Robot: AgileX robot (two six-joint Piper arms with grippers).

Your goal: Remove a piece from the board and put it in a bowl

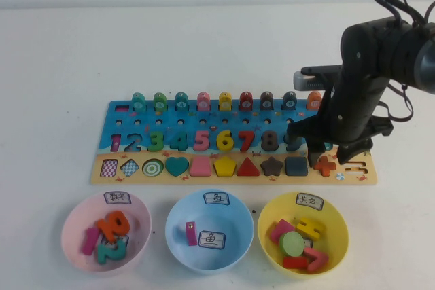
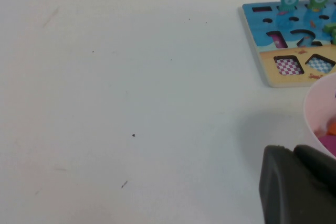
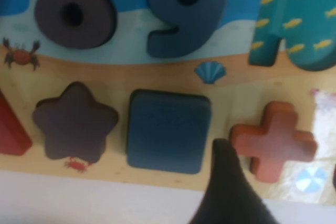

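Cross (image 1: 325,164) sits in its slot at the right end of the board (image 1: 129,119), lower right of centre in the high view, beside a dark blue square (image 3: 168,130) and a brown star (image 3: 75,121). Right gripper (image 1: 335,156) hangs low over it, fingers spread to either side, one fingertip (image 3: 227,182) just beside the piece. Yellow bowl (image 1: 268,223) waits below. Left gripper (image 2: 298,184) rests near the pink bowl (image 2: 314,109); its fingers are shut on nothing.
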